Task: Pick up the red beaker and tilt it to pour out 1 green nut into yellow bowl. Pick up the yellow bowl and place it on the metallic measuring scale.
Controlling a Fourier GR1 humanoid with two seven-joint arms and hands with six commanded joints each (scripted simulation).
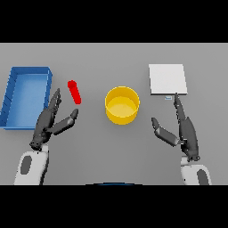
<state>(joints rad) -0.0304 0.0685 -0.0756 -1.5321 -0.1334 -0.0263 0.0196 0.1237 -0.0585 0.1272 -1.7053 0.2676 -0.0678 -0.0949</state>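
Head view: a grey surface (pixel 111 147) carries a red beaker (pixel 75 91) left of centre, just beyond the left hand (pixel 50 122), whose fingers are straight and hold nothing. The yellow bowl (pixel 122 104) sits at the centre; the metallic measuring scale (pixel 167 79) lies at the back, right of centre. The right hand (pixel 180 130), also spread and empty, rests near the scale. A blue bin (pixel 13 91) lines the left edge. The slim, upright beaker could likely slip or tip under a careless grasp. No nut is visible.
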